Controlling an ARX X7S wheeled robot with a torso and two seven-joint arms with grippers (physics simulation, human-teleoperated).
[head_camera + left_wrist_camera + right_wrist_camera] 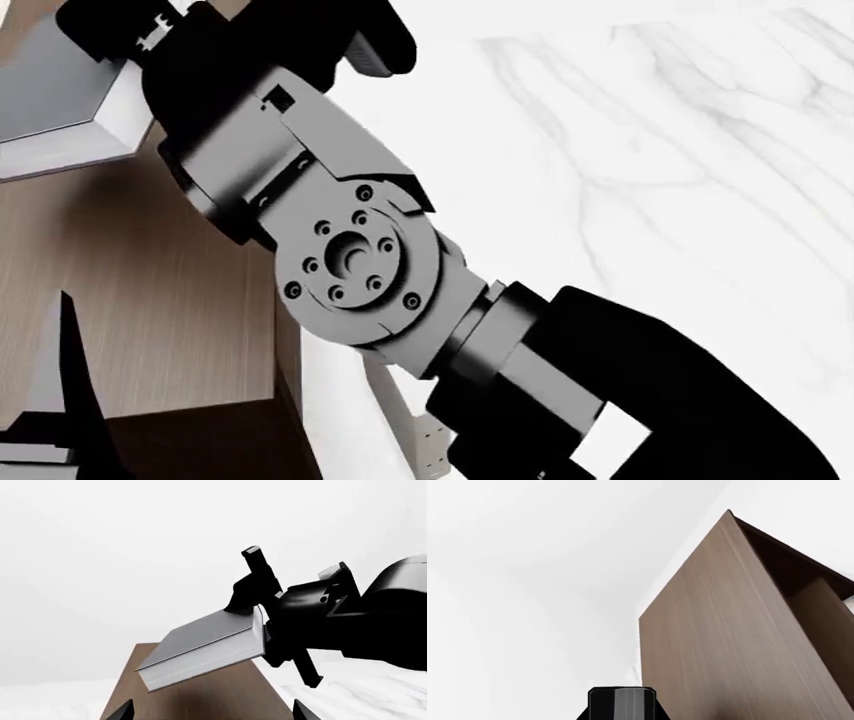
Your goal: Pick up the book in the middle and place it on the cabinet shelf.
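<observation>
The carrying step looks nearly done: the thick grey hardcover book with white page edges (pixel 203 647) hangs in the air, tilted, one end clamped between the jaws of the black right gripper (pixel 267 617), above the lighter brown flat top of the tall wood-grain cabinet shelf (pixel 200 700). The book does not yet touch the top. The next move, as I judge it, calls for levelling the book, lowering it until it rests flat on the wood, and only then letting go.

The left wrist view alone shows the grip and the gap under the book. The head view is mostly filled by the right arm; only a corner of the book (pixel 60 105) shows over the cabinet (pixel 147 300). The left gripper's (pixel 210 712) tips stand well apart, holding nothing.
</observation>
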